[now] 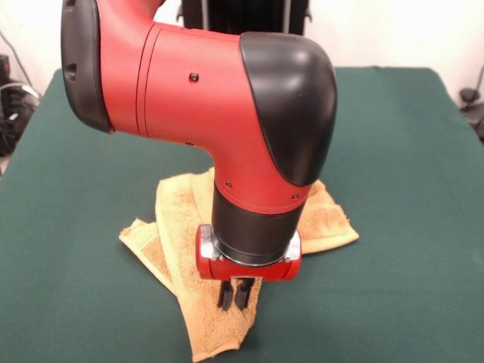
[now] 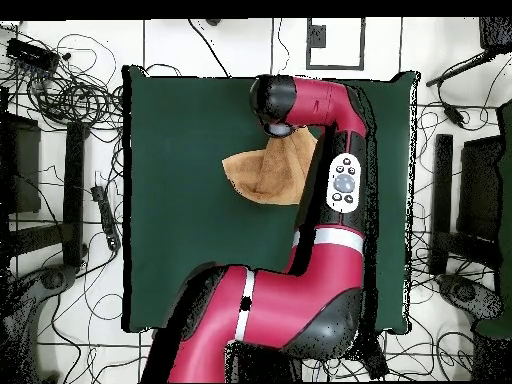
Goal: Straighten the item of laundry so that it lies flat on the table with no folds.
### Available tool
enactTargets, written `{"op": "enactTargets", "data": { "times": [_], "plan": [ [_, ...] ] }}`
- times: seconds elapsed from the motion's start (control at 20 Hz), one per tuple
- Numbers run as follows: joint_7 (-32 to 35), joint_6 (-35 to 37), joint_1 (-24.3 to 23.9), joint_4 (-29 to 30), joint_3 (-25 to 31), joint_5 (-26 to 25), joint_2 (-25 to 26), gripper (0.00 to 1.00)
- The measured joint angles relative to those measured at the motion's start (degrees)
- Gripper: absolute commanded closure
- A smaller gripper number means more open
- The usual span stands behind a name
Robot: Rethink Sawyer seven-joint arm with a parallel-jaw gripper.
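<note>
Green cloth covers the table (image 1: 408, 189), and the yellow-orange towel (image 1: 178, 227) lies crumpled and folded over itself near its middle, one end toward the near edge. Above it the gripper (image 1: 234, 295) has its fingers close together, tips touching the towel

Towel (image 1: 178, 227) crumpled on table (image 1: 408, 227) near its middle; hand (image 1: 234, 295) directly above towel

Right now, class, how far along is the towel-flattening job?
Nothing looks finished: the towel lies rumpled on the table, with overlapping folds. In hand: the gripper is down at the towel's near flap, fingers close together. Left: spreading every fold flat.
</note>
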Motion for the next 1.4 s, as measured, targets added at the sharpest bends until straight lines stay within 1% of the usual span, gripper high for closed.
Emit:
{"op": "enactTargets", "data": {
  "times": [0.3,1.05,1.4],
  "plan": [
    [0.0,-0.1,0.2,1.5,0.0,0.4,-1.1,1.0],
    [0.0,-0.1,0.3,1.8,0.0,0.6,-1.7,1.0],
    [0.0,-0.1,0.3,3.2,0.0,0.6,-2.7,1.0]
  ]
}}
